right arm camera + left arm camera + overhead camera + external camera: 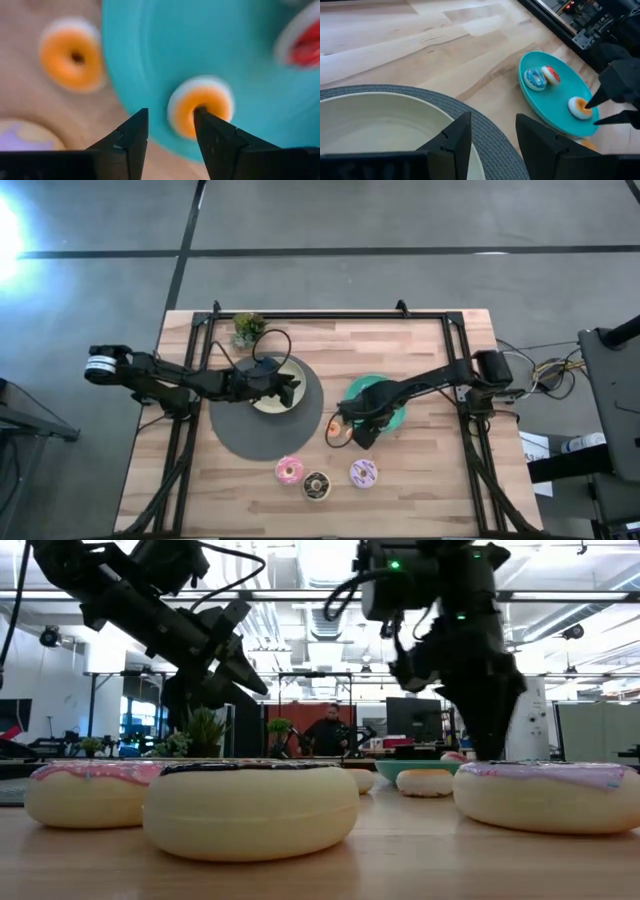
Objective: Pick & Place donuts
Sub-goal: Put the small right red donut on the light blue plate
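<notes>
My right gripper [170, 125] is open, low over the near-left rim of the teal plate [150, 45]. One fingertip is over the hole of an orange mini donut [210, 95] lying on the plate, and the other is outside its rim. A red mini donut [551, 75] and a blue-white one [535, 79] also lie on this plate. Another orange mini donut [72, 57] lies on the table beside the plate. The pink [290, 471], chocolate [317, 485] and lilac [363, 473] donuts lie near the front edge. My left gripper [492, 135] is open and empty over the beige plate [375, 130]. My right gripper stands over the orange mini donut on the teal plate, coming nearly straight down from above. One fingertip [202, 117] is at the donut's hole and the other is clear of its outer rim. I cannot tell whether the first one touches the donut.
The beige plate sits on a round grey mat [250, 435]. A small potted plant [248, 328] stands at the far edge. Black frame rails [190, 380] run along both sides of the table. Bare wood lies between the two plates and at the near corners.
</notes>
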Controlling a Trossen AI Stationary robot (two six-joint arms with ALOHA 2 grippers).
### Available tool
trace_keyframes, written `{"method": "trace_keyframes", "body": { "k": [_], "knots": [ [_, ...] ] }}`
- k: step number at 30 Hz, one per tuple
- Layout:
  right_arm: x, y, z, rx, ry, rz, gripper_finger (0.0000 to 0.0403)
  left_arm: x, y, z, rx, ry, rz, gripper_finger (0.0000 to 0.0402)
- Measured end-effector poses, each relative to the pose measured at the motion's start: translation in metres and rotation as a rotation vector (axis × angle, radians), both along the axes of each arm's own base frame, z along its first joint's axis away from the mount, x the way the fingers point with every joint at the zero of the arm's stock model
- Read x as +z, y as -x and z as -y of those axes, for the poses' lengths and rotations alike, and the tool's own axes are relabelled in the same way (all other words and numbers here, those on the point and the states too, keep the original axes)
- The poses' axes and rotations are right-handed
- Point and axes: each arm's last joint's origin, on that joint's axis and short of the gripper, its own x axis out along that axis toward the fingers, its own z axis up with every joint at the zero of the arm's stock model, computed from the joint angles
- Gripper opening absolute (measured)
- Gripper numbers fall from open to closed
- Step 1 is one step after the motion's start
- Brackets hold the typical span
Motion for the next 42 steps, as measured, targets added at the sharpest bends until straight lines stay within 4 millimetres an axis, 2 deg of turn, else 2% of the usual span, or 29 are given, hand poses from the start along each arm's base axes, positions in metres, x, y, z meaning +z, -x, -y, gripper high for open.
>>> {"method": "trace_keyframes", "body": {
  "k": [5, 15, 28, 32, 36, 39, 42],
  "knots": [
    [0.006, -0.006, 0.000, 0.004, 0.037, 0.033, 0.0169, 0.000, 0.000, 0.000, -0.003, 0.002, -0.001, 0.0128],
    [-0.003, 0.002, -0.002, -0.043, 0.030, -0.017, 0.0170, -0.001, 0.000, 0.000, -0.003, 0.000, -0.008, 0.0128],
    [-0.024, 0.008, -0.001, -0.102, 0.006, 0.013, 0.0136, -0.001, 0.001, 0.000, -0.004, -0.001, -0.012, 0.0128],
    [-0.028, 0.013, 0.000, -0.110, 0.030, 0.006, 0.0110, -0.002, 0.001, 0.000, -0.004, -0.001, -0.019, 0.0128],
    [-0.020, 0.013, 0.002, -0.118, 0.091, 0.045, 0.0058, -0.002, 0.001, 0.000, -0.004, -0.001, -0.019, 0.0128],
    [-0.003, 0.011, 0.004, -0.147, 0.134, 0.132, 0.0020, -0.002, 0.001, 0.000, -0.003, -0.001, -0.019, 0.0128],
    [0.017, 0.012, 0.007, -0.191, 0.132, 0.240, 0.0013, -0.002, 0.001, 0.000, -0.004, -0.001, -0.018, 0.0128]
  ]
}}
